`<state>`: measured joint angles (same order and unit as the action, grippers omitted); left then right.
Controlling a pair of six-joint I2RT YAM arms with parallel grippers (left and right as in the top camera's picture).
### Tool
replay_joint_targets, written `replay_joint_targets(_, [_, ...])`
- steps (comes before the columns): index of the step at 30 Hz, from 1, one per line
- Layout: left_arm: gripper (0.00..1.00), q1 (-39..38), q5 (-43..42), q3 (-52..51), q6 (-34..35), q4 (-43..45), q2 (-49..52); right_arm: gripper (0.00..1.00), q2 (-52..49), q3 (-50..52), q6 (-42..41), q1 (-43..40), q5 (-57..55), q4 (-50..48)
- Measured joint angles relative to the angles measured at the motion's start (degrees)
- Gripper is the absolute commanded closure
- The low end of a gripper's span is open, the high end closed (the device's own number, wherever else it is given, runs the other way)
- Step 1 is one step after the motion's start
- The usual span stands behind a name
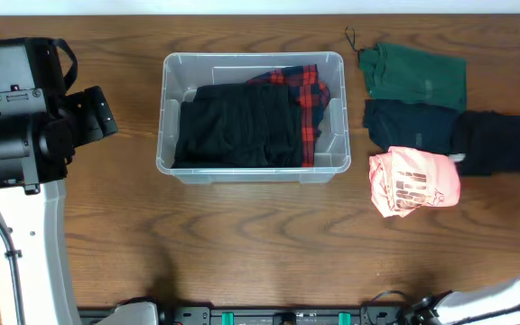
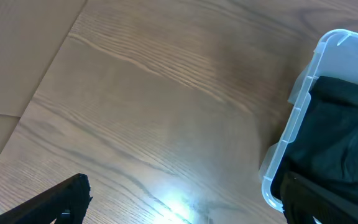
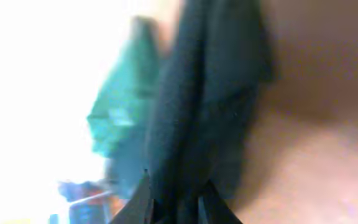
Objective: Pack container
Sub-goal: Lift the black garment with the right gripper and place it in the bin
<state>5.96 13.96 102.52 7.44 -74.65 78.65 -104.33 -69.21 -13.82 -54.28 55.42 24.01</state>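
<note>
The clear plastic container (image 1: 171, 161) stands mid-table and holds a folded black garment (image 1: 237, 126) and a red plaid garment (image 1: 307, 90). Its corner and the black garment also show in the left wrist view (image 2: 297, 118). My left gripper (image 2: 185, 208) is open and empty, above bare table left of the container; it also shows in the overhead view (image 1: 102, 113). My right gripper (image 3: 176, 186) is shut on a dark garment (image 3: 197, 106). That garment appears blurred at the far right in the overhead view (image 1: 499, 143).
Right of the container lie a green garment (image 1: 418, 77), a dark teal garment (image 1: 409, 125) and a pink garment (image 1: 413, 181). The left arm's body (image 1: 16, 135) stands at the table's left side.
</note>
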Motion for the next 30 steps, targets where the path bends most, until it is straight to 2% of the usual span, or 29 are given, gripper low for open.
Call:
replay_joint_targets(6, [0.02, 0.0, 0.0, 0.0, 0.0, 0.0, 0.0, 0.99, 17.7, -0.5, -9.8, 10.1, 5.4, -12.8])
replay_joint_targets(12, [0.02, 0.0, 0.0, 0.0, 0.0, 0.0, 0.0, 0.99, 23.7, -0.6, -20.7, 28.5, 8.0, -25.6])
replay_joint_targets(18, [0.02, 0.0, 0.0, 0.0, 0.0, 0.0, 0.0, 0.99, 21.6, -0.6, -26.2, 49.3, 2.3, -32.1])
replay_joint_targets(21, [0.02, 0.0, 0.0, 0.0, 0.0, 0.0, 0.0, 0.99, 18.4, -0.5, -27.4, 59.8, -1.8, -38.8])
replay_joint_targets(27, [0.02, 0.0, 0.0, 0.0, 0.0, 0.0, 0.0, 0.99, 9.3, -0.5, -30.3, 75.6, -8.2, -54.1])
replay_joint_targets(30, [0.02, 0.0, 0.0, 0.0, 0.0, 0.0, 0.0, 0.99, 4.5, -0.5, -31.3, 80.9, -11.1, -55.4])
